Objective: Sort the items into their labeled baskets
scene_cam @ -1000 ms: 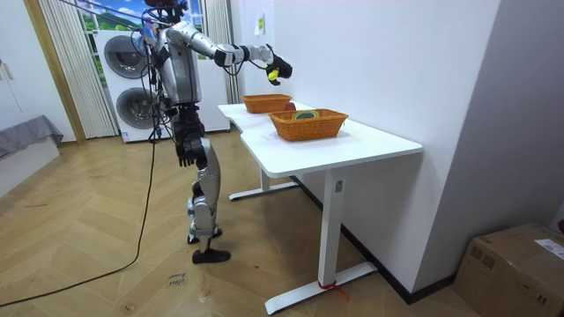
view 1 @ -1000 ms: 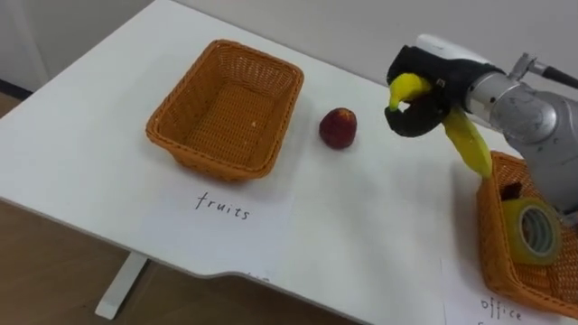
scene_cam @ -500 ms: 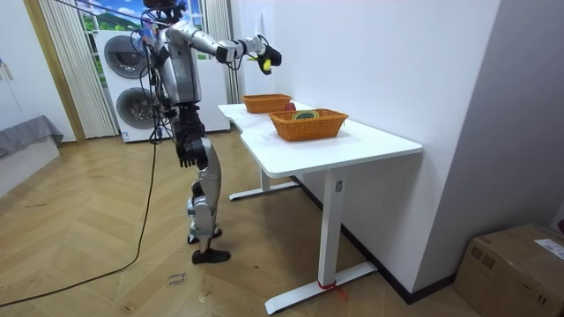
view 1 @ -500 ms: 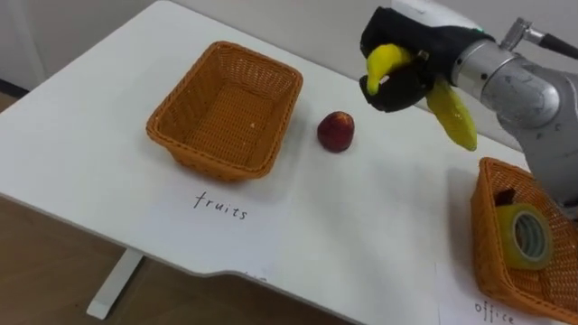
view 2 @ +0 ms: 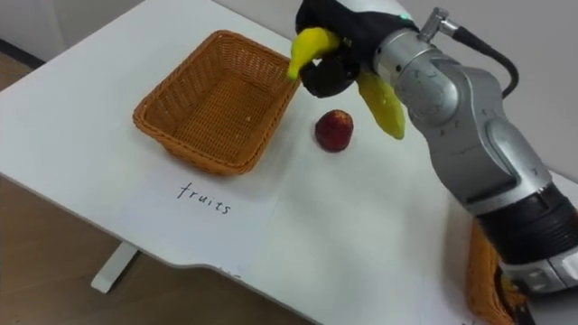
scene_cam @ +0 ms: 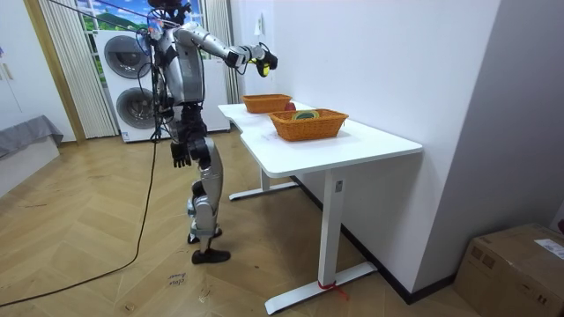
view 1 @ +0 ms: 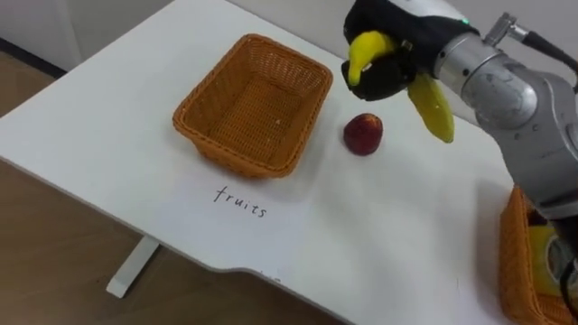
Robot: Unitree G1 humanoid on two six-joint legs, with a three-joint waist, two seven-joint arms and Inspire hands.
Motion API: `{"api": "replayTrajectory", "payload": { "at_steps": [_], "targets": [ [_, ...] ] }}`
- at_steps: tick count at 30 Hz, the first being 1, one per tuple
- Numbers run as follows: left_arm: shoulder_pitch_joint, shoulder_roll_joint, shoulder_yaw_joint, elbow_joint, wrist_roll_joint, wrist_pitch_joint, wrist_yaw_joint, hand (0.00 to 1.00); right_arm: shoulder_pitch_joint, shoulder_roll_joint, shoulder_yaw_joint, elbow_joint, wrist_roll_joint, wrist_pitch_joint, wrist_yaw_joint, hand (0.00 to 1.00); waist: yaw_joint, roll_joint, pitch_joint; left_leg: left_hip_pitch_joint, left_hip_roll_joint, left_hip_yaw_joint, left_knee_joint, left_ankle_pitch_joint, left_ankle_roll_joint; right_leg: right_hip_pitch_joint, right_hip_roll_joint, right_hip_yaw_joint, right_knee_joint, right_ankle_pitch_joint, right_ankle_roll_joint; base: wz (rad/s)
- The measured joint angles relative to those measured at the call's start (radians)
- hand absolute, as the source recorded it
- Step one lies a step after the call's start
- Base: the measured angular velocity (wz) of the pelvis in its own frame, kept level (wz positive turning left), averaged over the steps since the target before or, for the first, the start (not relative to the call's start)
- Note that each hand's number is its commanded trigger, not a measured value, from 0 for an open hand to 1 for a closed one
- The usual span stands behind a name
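Right robot hand (view 1: 397, 32) grasping banana (view 1: 430, 102) above table (view 1: 379, 226) — apple (view 1: 363, 134) beneath it, just beside wicker basket (view 1: 233, 155).

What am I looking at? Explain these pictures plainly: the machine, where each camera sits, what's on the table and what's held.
It is a two-legged humanoid robot standing at a white table. Two pictures come from cameras in its head, looking down; the third is from a camera across the room. On the table lie an empty wicker basket, a red apple beside it, and a second basket at the robot's right holding a roll of tape. Its right hand is curled round a banana, raised above the table. Its left hand hangs at its side.
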Motion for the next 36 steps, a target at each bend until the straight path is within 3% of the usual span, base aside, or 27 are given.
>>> {"api": "replayTrajectory", "payload": {
  "at_steps": [7, 10, 15, 17, 18, 20, 21, 27, 36],
  "targets": [
    [-0.001, -0.002, 0.0, -0.011, 0.001, 0.004, 0.0, 0.0, -0.065, 0.042, 0.023, 0.079, 0.013, -0.001, -0.112, 1.0, 0.051, -0.018, 0.0024, -0.001, 0.0, -0.022, 0.007, 0.0, 0.0, 0.009, -0.001, -0.025, -0.002, 0.0, 0.0, 0.13],
    [-0.004, -0.007, 0.0, -0.022, 0.002, 0.009, -0.001, 0.0, -0.07, 0.049, 0.059, 0.101, 0.012, -0.005, -0.128, 1.0, 0.054, -0.017, 0.0028, -0.015, -0.007, -0.048, 0.013, -0.002, 0.002, 0.01, -0.004, -0.049, -0.003, 0.0, 0.0, 0.24],
    [-0.011, -0.003, -0.011, -0.022, 0.002, 0.012, -0.006, 0.0, -0.088, 0.057, 0.083, 0.199, 0.012, -0.01, -0.137, 0.99, 0.065, -0.013, 0.0062, -0.034, -0.017, -0.073, 0.029, -0.001, 0.003, 0.01, -0.01, -0.051, -0.002, -0.005, 0.008, 0.18],
    [-0.005, -0.002, -0.018, -0.022, -0.002, 0.013, -0.009, 0.0, -0.092, 0.065, 0.083, 0.229, 0.015, -0.014, -0.156, 0.8, 0.077, -0.009, 0.0092, -0.033, -0.018, -0.072, 0.028, -0.001, 0.003, 0.011, -0.011, -0.051, -0.002, -0.006, 0.01, -0.02],
    [-0.005, -0.002, -0.018, -0.022, -0.003, 0.013, -0.009, 0.0, -0.092, 0.067, 0.083, 0.235, 0.019, -0.016, -0.162, 0.61, 0.079, -0.009, 0.0097, -0.033, -0.018, -0.072, 0.028, -0.001, 0.003, 0.011, -0.011, -0.051, -0.002, -0.007, 0.011, 0.0],
    [-0.003, -0.002, -0.018, -0.022, -0.004, 0.012, -0.009, 0.0, -0.092, 0.071, 0.084, 0.241, 0.044, -0.031, -0.184, 0.07, 0.084, -0.006, 0.0117, -0.032, -0.017, -0.072, 0.027, 0.0, 0.002, 0.011, -0.01, -0.05, -0.003, -0.007, 0.012, 0.0],
    [-0.002, -0.002, -0.018, -0.022, -0.004, 0.012, -0.009, 0.0, -0.092, 0.071, 0.084, 0.242, 0.048, -0.037, -0.19, 0.0, 0.085, -0.006, 0.012, -0.032, -0.017, -0.072, 0.027, 0.0, 0.001, 0.011, -0.01, -0.05, -0.003, -0.007, 0.012, 0.0],
    [-0.002, 0.0, -0.018, -0.023, -0.003, 0.007, -0.014, 0.0, -0.097, 0.071, 0.094, 0.272, 0.085, -0.065, -0.247, 0.0, 0.101, -0.006, 0.0123, -0.029, -0.015, -0.072, 0.023, 0.0, 0.001, 0.013, -0.009, -0.051, -0.003, -0.007, 0.012, 0.0],
    [0.003, 0.011, -0.017, -0.035, 0.002, 0.007, -0.037, 0.0, -0.098, 0.076, 0.12, 0.278, 0.083, -0.068, -0.269, 0.0, 0.111, -0.006, 0.0124, -0.029, -0.015, -0.072, 0.023, 0.0, 0.001, 0.013, -0.01, -0.064, -0.003, -0.007, 0.012, 0.0]
  ]
}}
